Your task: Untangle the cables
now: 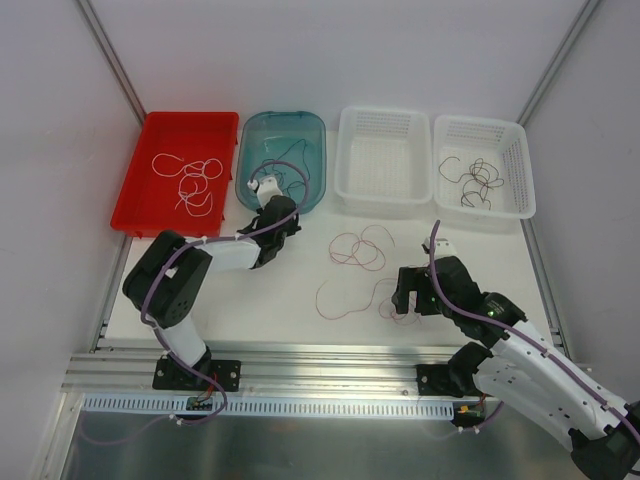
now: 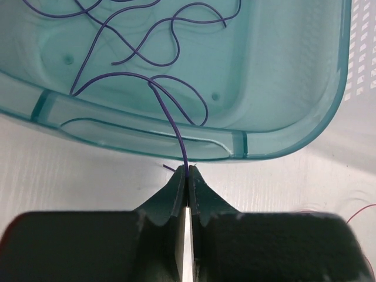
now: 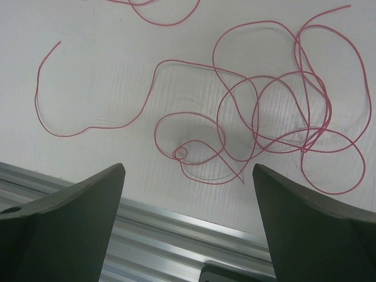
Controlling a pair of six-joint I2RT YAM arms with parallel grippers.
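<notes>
The cables lie sorted by colour. Loose red-pink cables (image 1: 357, 250) curl on the white table, and in the right wrist view these red-pink loops (image 3: 276, 111) overlap just beyond my right gripper (image 3: 188, 167), which stands open with nothing between its fingers. My right gripper (image 1: 410, 298) hovers near the table's front edge. My left gripper (image 2: 187, 171) is shut on a thin purple cable (image 2: 170, 111) at the near rim of the teal bin (image 2: 294, 135). That strand runs up over the rim to other purple strands inside. In the top view my left gripper (image 1: 258, 190) sits at the teal bin (image 1: 300, 125).
A red tray (image 1: 185, 130) at the back left holds white strands (image 1: 190, 175). Two white baskets stand at the back right; the far right basket (image 1: 505, 140) holds dark strands (image 1: 475, 180). An aluminium rail (image 3: 176, 235) runs along the table's near edge.
</notes>
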